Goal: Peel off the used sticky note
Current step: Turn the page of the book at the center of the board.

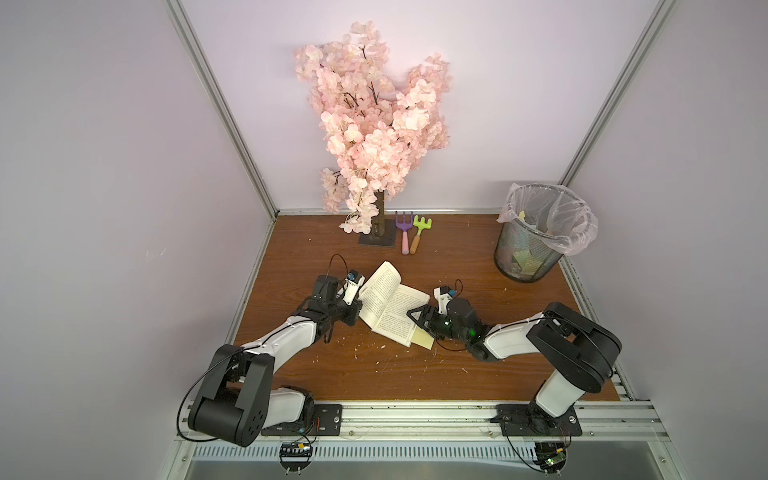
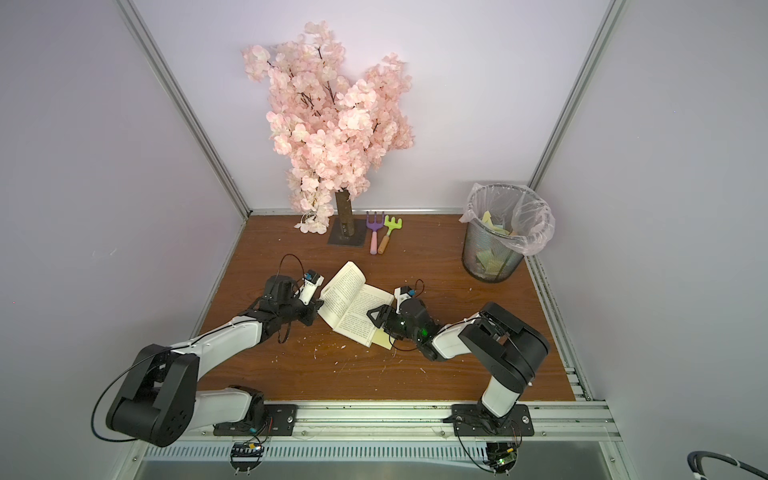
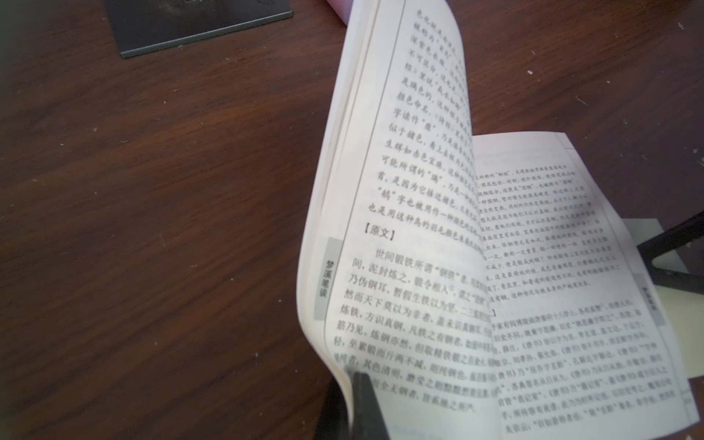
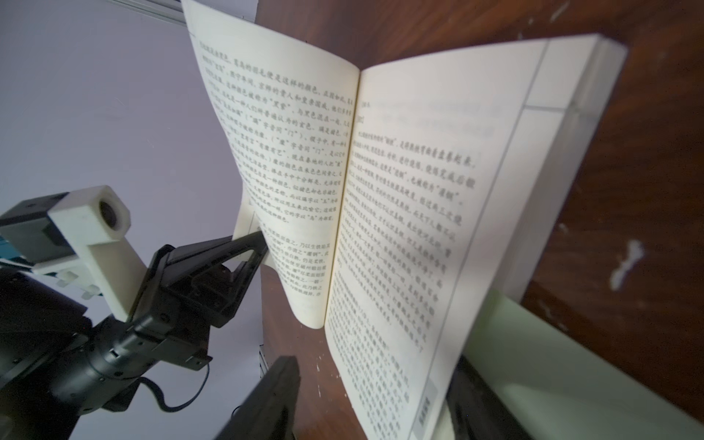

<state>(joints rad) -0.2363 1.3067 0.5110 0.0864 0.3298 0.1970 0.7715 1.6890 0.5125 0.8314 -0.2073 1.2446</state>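
**Fig. — Book held open; sticky note exposed but not yet seized**

An open book (image 1: pixel 390 303) lies on the bench (image 1: pixel 374 374). The left gripper (image 4: pixel 261 244) is closed on the outer edge of the left pages (image 4: pixel 274 152), holding them raised and curled. The used sticky note (image 1: pixel 426 341) — pale yellow — projects from beneath the right pages (image 4: pixel 400 228) at the book's near right corner, lying flat against the bench. Whether it adheres to a lower page or to the cover cannot be told. The right gripper (image 1: pixel 417 321) stands with its jaws apart, straddling the outer edge of the right pages just beside the note; in the right wrist view one finger lies between page edge and note. It grips nothing.

Judged stage: the approach — the peel itself is not yet begun. The next move calls for closing on the note's free margin alone, without catching the page above, then drawing it off away from its glued edge while the left gripper steadies the book.
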